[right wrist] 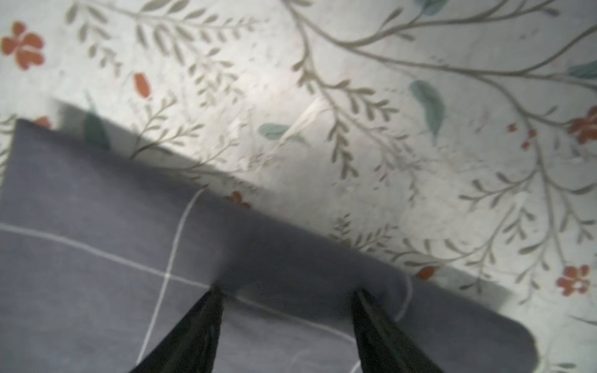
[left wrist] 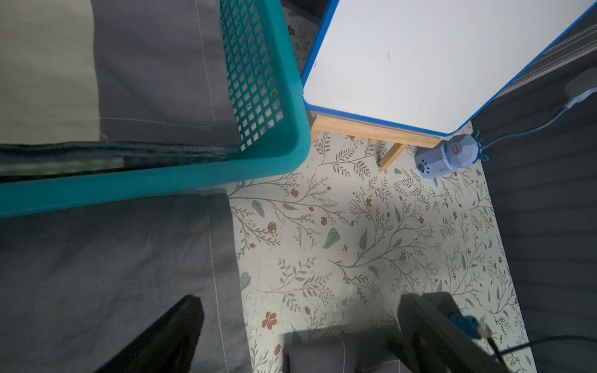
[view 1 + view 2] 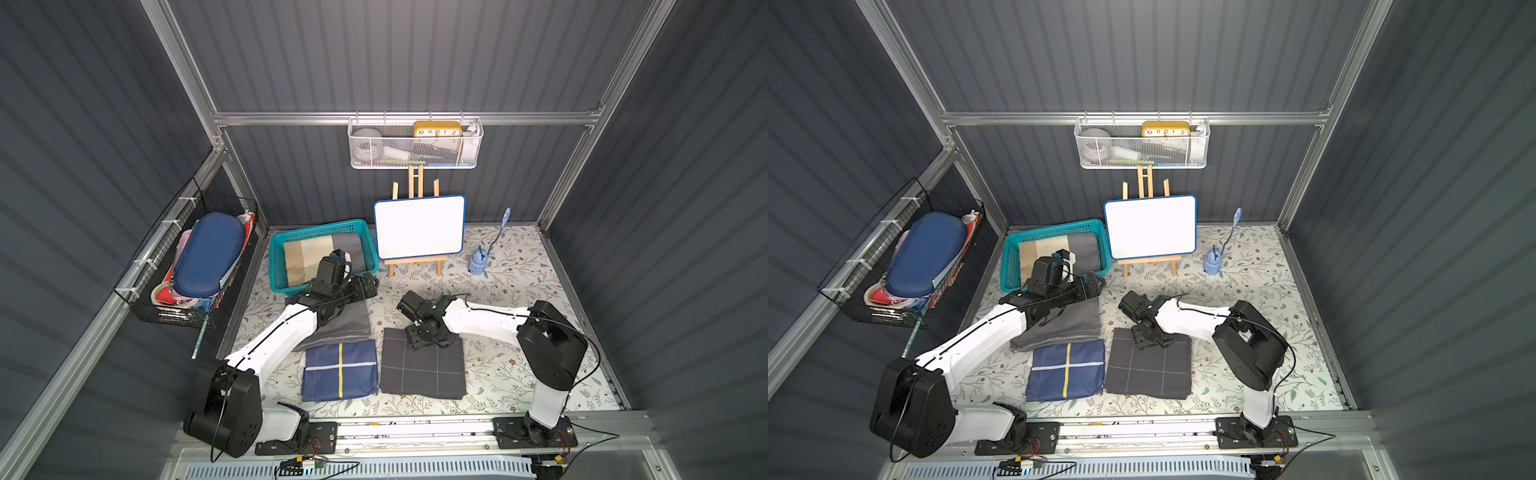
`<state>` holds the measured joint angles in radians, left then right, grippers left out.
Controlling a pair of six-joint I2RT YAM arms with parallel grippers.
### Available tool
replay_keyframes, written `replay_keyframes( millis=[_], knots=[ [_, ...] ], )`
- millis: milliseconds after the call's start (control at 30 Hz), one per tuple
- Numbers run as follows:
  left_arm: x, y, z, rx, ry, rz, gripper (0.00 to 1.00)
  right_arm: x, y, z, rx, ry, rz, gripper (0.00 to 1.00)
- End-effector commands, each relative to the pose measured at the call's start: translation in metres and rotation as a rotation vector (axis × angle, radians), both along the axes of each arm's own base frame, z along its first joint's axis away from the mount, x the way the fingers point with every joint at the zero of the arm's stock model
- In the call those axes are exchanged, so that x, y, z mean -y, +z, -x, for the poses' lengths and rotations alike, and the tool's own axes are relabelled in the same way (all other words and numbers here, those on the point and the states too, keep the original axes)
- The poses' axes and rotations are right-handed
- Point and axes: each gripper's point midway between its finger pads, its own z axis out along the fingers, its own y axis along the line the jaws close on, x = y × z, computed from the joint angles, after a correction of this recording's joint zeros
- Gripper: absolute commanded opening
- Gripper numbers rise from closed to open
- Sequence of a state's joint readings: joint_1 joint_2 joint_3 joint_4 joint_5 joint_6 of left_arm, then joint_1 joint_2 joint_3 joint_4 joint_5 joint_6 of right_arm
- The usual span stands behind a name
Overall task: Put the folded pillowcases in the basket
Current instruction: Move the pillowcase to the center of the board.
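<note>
Dark corrugated walls [image 3: 415, 62] enclose a floral mat [image 3: 519, 282], with the teal basket [image 3: 275, 266] at its back left (a striped cloth [image 3: 307, 253] lies inside). The right gripper [image 1: 287, 289], jaws apart, meets the grid-lined folded pillowcase [image 3: 419, 370] at the front; the left gripper [image 2: 298, 303] gapes empty beside the basket.
</note>
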<state>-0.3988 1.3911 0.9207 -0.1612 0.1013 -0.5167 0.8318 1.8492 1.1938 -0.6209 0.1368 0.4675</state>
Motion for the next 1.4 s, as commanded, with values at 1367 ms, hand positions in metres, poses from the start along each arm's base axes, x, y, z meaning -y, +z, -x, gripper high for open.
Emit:
replay_keyframes(
  millis=[1367],
  knots=[
    [0.026, -0.043, 0.020, -0.083, -0.072, -0.063, 1.00, 0.014, -0.006, -0.004, 0.000, -0.056, 0.029, 0.69]
  ],
)
